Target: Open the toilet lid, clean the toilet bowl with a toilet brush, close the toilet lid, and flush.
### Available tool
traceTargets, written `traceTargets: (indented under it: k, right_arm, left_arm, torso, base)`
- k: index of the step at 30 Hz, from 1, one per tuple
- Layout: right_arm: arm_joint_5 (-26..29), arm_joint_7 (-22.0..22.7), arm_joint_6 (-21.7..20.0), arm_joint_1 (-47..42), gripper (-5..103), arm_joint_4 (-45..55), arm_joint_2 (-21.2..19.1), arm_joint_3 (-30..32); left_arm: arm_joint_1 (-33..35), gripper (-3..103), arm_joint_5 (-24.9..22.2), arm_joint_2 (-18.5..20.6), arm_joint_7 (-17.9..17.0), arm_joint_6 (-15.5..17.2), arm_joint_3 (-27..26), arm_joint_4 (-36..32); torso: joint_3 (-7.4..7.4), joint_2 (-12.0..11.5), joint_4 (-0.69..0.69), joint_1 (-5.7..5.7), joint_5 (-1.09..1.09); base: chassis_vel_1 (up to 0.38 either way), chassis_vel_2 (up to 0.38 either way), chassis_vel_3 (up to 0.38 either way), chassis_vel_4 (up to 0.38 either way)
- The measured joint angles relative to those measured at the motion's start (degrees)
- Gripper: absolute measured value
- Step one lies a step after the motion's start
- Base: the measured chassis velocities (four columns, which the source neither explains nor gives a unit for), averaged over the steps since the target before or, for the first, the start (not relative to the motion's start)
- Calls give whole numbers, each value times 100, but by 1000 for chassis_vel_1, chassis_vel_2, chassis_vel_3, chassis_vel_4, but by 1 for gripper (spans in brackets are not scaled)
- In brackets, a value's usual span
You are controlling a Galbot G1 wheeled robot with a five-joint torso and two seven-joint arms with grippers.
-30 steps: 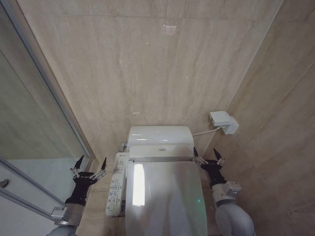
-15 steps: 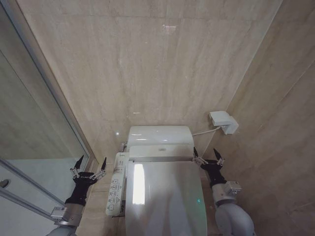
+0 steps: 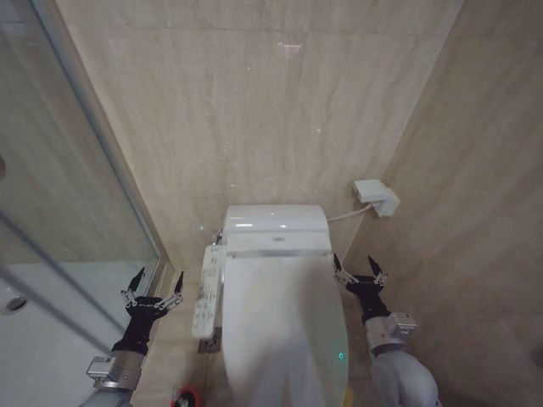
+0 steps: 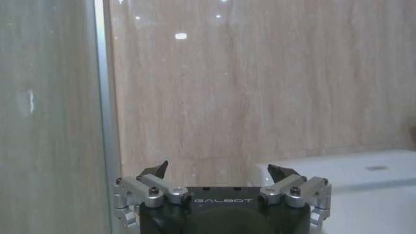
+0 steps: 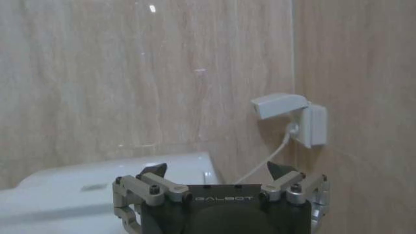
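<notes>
The toilet lid [image 3: 282, 326] lies shut, glossy white, in the lower middle of the head view, and it hides the toilet bowl. At the bottom edge, left of the toilet, the red holder of the toilet brush [image 3: 186, 396] peeks in; its handle is cut off. My left gripper [image 3: 153, 286] hovers open left of the toilet's button panel [image 3: 207, 292]. My right gripper [image 3: 357, 272] hovers open by the lid's right rear corner, touching nothing. The wrist views show each open gripper, left [image 4: 221, 170] and right [image 5: 217, 170], facing the beige wall above the tank [image 5: 110, 178].
A glass shower partition [image 3: 59, 212] with a metal frame stands close on the left, over a white shower tray [image 3: 42, 339]. A white wall box [image 3: 376, 196] with a cable sits on the right wall. Beige tiled walls close in behind and to the right.
The whole head picture has shifted: the camera moved, so the toilet sits higher and more of the lid and the red holder show. Both grippers keep their pose, open.
</notes>
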Motion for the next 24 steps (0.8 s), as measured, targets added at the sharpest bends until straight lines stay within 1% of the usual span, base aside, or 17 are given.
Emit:
traceTargets:
  k: [1,2,4,6,8,10,13,14,18,24]
  right_arm:
    - [0,0,0,1,100,0,0,1]
    - [0,0,0,1,100,0,0,0]
    - [0,0,0,0,100,1,-1,0]
    - [0,0,0,1,100,0,0,0]
    - [0,0,0,1,100,0,0,1]
    - [0,0,0,-1,100,0,0,0]
    - [0,0,0,-1,100,0,0,0]
    - [0,0,0,-2,100,0,0,0]
    - [0,0,0,0,100,0,0,0]
    - [0,0,0,4,100,0,-1,1]
  left_arm:
    - [0,100,0,0,0,0,1,0]
    - [1,100,0,0,0,0,0,0]
    - [2,100,-1,0,1,0,1,-1]
    - [-1,100,-1,0,0,0,0,0]
    - [0,100,-1,0,0,0,0,0]
    - [5,100,-2,0,0,0,1,-1]
    - [6,100,-2,0,0,0,1,0]
    - [6,100,-2,0,0,0,1,-1]
    - [4,100,-2,-1,0,0,1,-1]
    - [-4,100,-2,0,0,0,2,-2]
  torso:
    - [-1,1,0,-1,-5]
    - [0,0,2,0,0]
    - [-1,1,1,-1,1]
    - [-1,1,-1,0,-4]
    - [1,0,1,2,-2]
    - [-3,3,0,-5,1]
    - [-2,3,1,-5,-3]
    - [-3,4,0,-6,0]
    - [-1,2,0,-2,-1]
    - [3,-2,1,8,1]
  base:
    - [295,-258,-282,245]
    - [295,-262,-295,266]
    - [299,-262,-295,268]
    - [311,-319,-331,305]
    - [328,-315,-344,320]
    - [304,-290,-309,296]
    - [255,-234,-275,246]
    - [137,-150,-216,122]
    - [12,-57,-57,73]
    - [-18,74,6,-57]
